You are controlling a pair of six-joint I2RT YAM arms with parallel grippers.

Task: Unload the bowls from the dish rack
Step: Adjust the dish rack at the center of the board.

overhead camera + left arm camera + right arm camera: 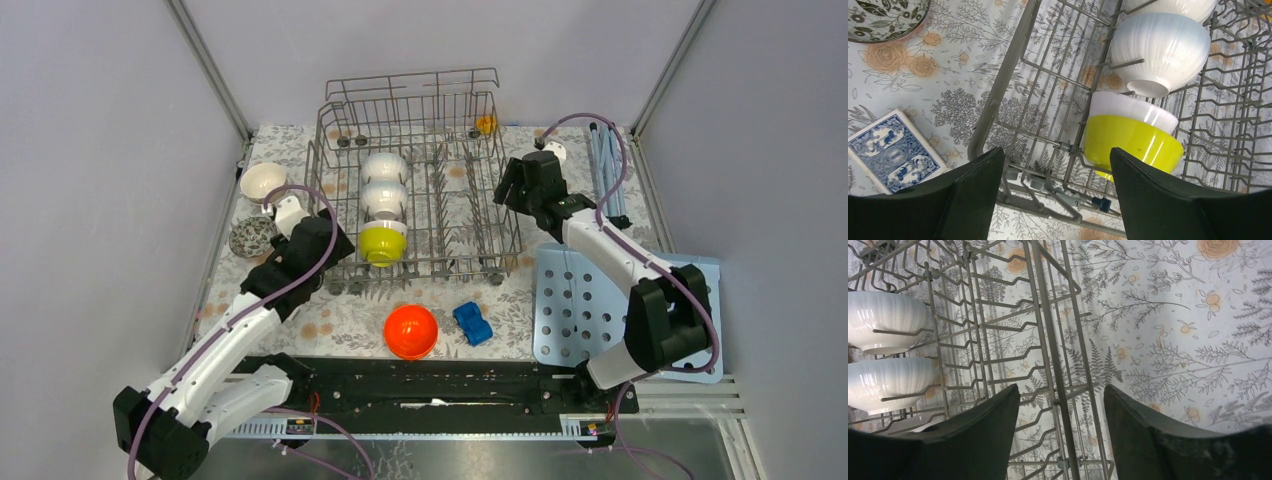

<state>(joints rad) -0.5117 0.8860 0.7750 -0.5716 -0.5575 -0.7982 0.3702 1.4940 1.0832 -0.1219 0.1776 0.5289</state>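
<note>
While two white ribbed bowls [384, 167] and a yellow-green bowl [382, 243] stand in the dish rack [995, 95] and an orange bowl [411, 331] lies just in front of it, the left gripper [1055, 155] hangs wide open and empty over its near left corner, the right gripper [1062, 390] likewise over its right wall

The left end effector [335, 245] reaches toward one o'clock and the right end effector [512, 192] toward eleven o'clock, both angled downward with fingers spread apart.
</note>
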